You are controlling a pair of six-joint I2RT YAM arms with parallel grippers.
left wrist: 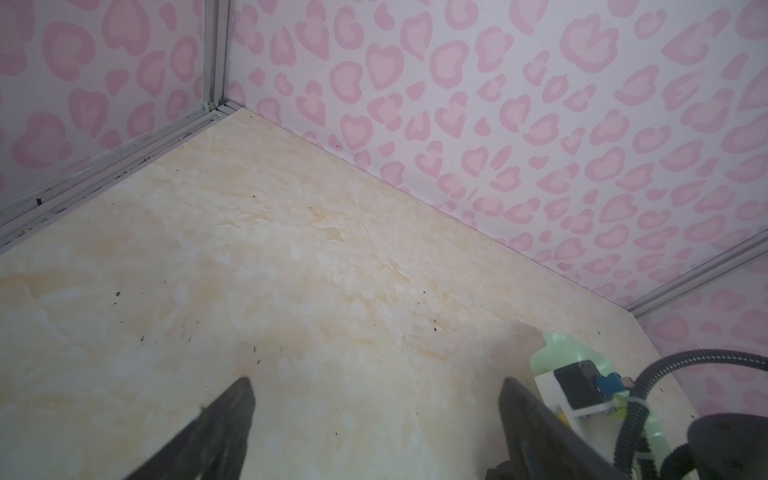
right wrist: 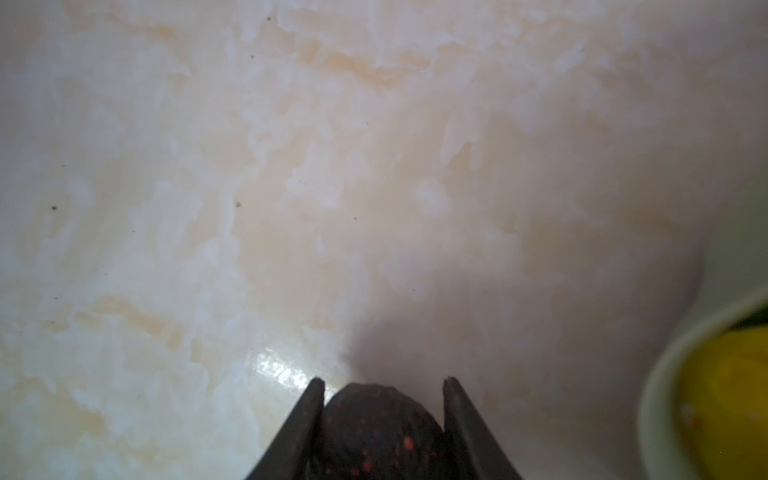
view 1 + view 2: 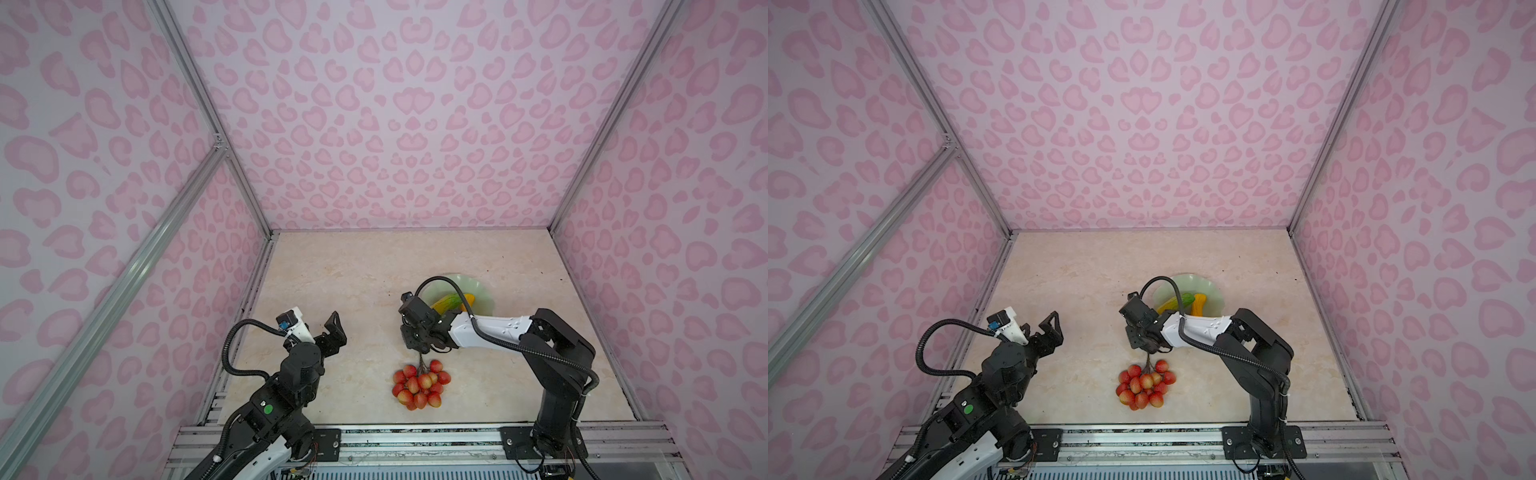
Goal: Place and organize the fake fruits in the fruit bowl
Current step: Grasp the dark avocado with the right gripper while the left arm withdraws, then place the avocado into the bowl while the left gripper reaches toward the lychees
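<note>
Pink heart-print walls box in a pale marbled counter (image 3: 332,270). Right hand (image 2: 384,381) is down low near the counter's middle, fingers narrowed onto a blackish piece (image 2: 380,419) that is dark, rounded and red-flecked. The wrist view shows it sitting between the fingers, both against its flanks as far as I can tell, and it looks to be on the counter. My read: hollow moulded plastic, so light and stiff, with skin smooth enough to slip. The rounded shape could squirt out under a hard squeeze, so hold it across the short width at mid-length with moderate force. Fruit bowl (image 3: 478,286) sits just beyond that hand, toward the far edge and right of the counter's middle, so a short carry. Inside it: green-yellow cucumber (image 3: 1185,298) and yellow-orange gourd (image 3: 1199,306), side by side. Cluster of red-pink balls (image 3: 422,384) lies by the front edge near mid-width, its stem bundle ending right under the right hand; cannot tell if they touch. Cluster is likely floppy, so take it by the stems, not a ball. Left hand (image 3: 334,328) hovers over the counter's left side, spread wide, nothing in it, well apart from every fruit.
</note>
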